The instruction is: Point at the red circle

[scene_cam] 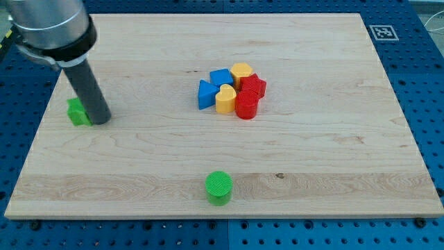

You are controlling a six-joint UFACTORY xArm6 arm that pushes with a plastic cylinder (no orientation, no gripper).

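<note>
The red circle [247, 105] sits at the lower right of a tight cluster near the board's middle. With it are a red star [254, 85], a yellow heart [225, 100], a yellow hexagon [241, 71], a blue cube [220, 78] and a blue triangle [205, 94]. My tip [101, 120] is at the view's left, far from the cluster, right beside a green block [78, 112] that the rod partly hides.
A green circle [219, 187] stands near the view's bottom edge of the wooden board [333, 160]. A black-and-white marker tag [382, 32] lies off the board's top right corner. Blue pegboard surrounds the board.
</note>
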